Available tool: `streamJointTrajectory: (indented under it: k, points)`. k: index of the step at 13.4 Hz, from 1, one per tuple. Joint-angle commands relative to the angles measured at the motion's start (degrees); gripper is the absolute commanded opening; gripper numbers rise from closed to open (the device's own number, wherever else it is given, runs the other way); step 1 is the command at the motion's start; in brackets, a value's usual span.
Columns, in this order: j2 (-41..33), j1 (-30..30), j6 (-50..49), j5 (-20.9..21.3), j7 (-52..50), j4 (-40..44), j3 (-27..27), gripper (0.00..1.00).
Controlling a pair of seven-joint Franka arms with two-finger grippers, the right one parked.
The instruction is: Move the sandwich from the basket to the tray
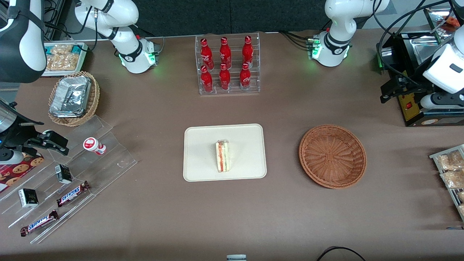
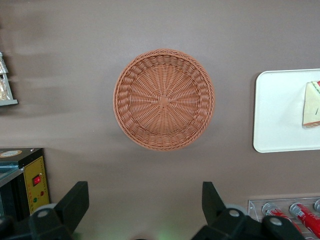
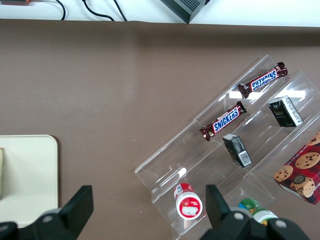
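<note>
On the brown table [image 1: 152, 217] in the front view, the sandwich [image 1: 222, 156] lies near the middle of the cream tray [image 1: 203, 141], its orange-red and green filling edge facing up. The reddish-brown basket [image 1: 332, 156] sits beside the tray toward the working arm's end and holds nothing. Farther from the camera than the tray stands a clear rack [image 1: 228, 64] of red bottles. The left arm's gripper [image 1: 398, 87] hangs raised at the working arm's end of the table, well apart from basket and tray, just in front of a black machine [image 1: 417, 108].

From the left wrist view, the gripper [image 2: 145, 205] shows both dark fingers [image 2: 75, 202] spread wide with nothing between them, above bare table near the basket [image 2: 164, 99]. The visible part of the tray [image 2: 280, 125] carries part of the sandwich [image 2: 312, 104].

From the right wrist view, a clear stepped rack [image 3: 200, 160] holds two Snickers bars [image 3: 223, 120], and an edge of the tray [image 3: 30, 170] shows.
</note>
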Motion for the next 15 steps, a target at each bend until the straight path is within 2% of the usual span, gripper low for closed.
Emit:
streamJointTrajectory:
  k: [1,10,13,15]
  points:
    - [0.16,-3.09,-0.91,1.2,0.52,0.37,0.56,1.0]
    - [0.07,-6.18,-0.55,2.24,0.69,-0.41,5.49,1.0]
    - [-0.89,-6.1,0.5,3.66,0.61,-3.48,5.4,1.0]
    - [-6.57,-5.92,5.57,3.83,0.69,-11.53,5.49,1.0]
